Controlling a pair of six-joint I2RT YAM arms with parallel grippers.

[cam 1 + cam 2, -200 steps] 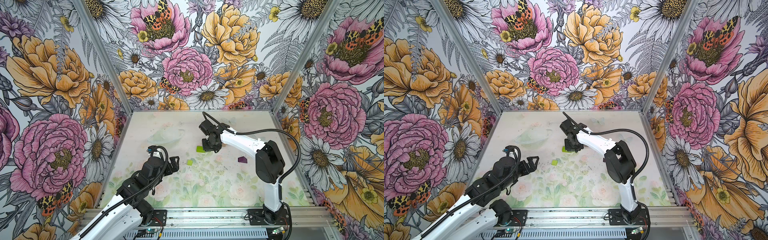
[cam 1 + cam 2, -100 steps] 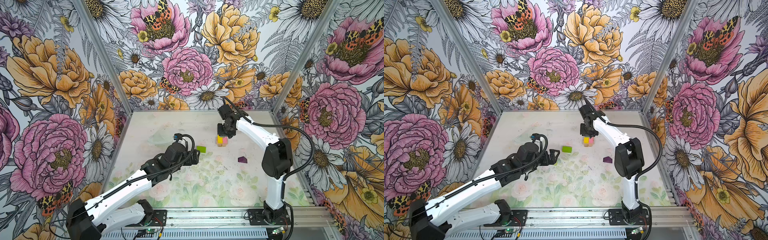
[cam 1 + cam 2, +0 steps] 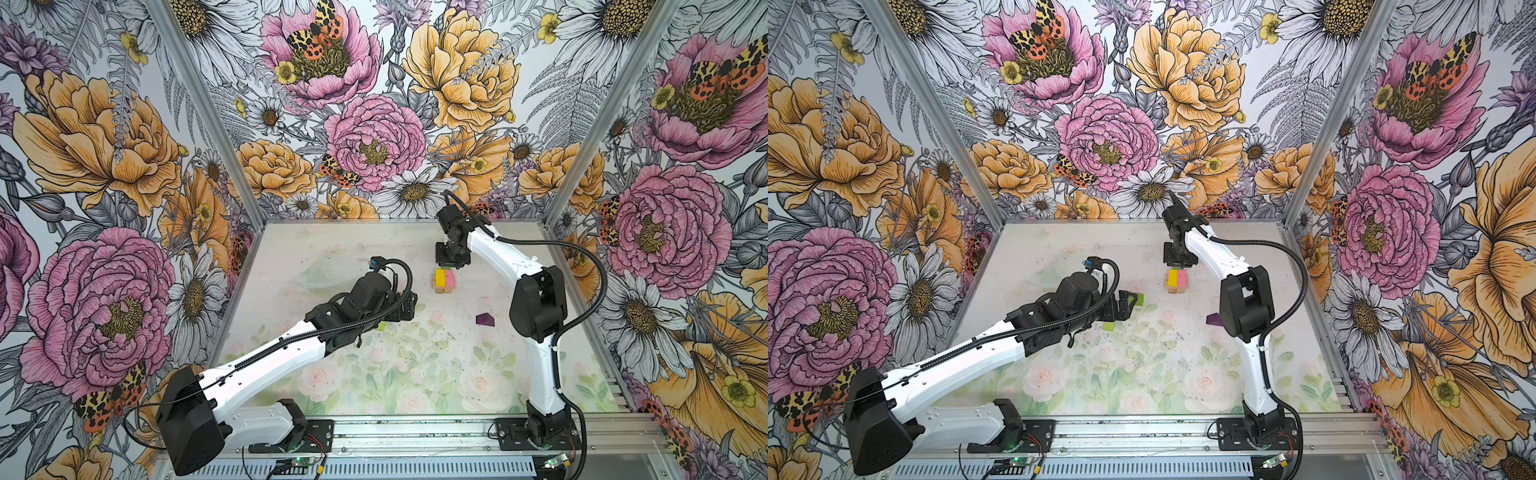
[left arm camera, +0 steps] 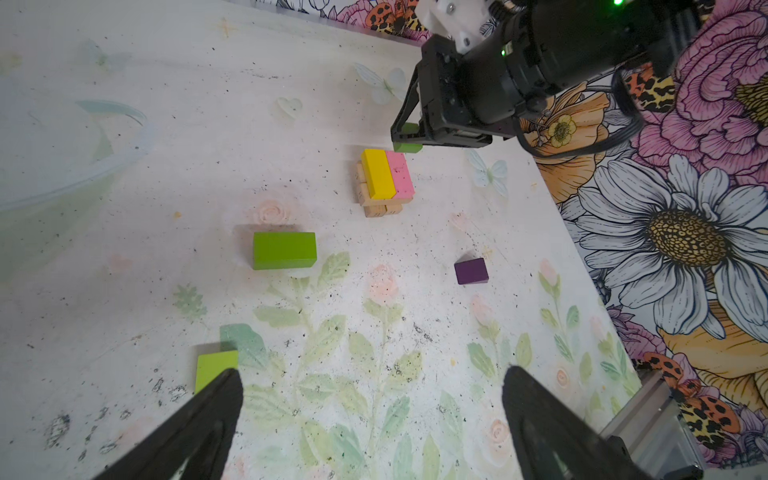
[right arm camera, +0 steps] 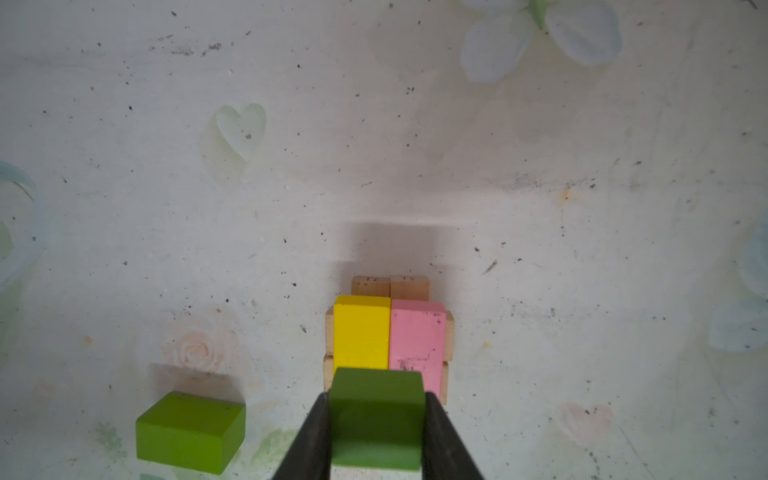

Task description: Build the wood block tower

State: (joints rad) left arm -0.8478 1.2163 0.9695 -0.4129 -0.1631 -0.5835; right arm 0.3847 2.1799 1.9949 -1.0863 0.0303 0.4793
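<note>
1. The wood block tower [image 3: 443, 281] stands on the floral table mat [image 3: 415, 374], at about 1 o'clock from the mat's middle. It is made of plain tan wooden oblongs [image 4: 380, 209] in two crossed layers. On top, a yellow wooden oblong [image 4: 377, 172] and a pink wooden oblong [image 4: 400, 173] lie side by side, their long faces touching.
2. Tan ends jut out past the coloured pair on several sides, so the tower's outline is stepped.
3. The right gripper [image 5: 376, 409] is clamped on a dark green wooden cube [image 5: 376, 419], with one finger on each side face. It hangs over the tower's 12 o'clock edge. I cannot tell whether the cube touches the top layer.
4. The left gripper [image 4: 370, 390] has its jaws wide apart and holds nothing. It is at 8 o'clock from the tower, well apart from it.
5. A lime-green wooden block [image 4: 216, 365] lies just beside one finger [image 4: 208, 415], which partly hides it.
6. A bright green wooden brick [image 4: 284, 250] lies flat between the left gripper and the tower, apart from both.
7. A purple peaked wooden piece [image 3: 485, 319] lies at 4 o'clock from the tower, near the right arm [image 3: 538, 303].
8. Open mat separates the tower from the brick and from the purple piece. A broad stretch runs toward the front rail [image 3: 415, 428] at 6 o'clock. The back wall [image 3: 374, 145] is close at 12 o'clock.
</note>
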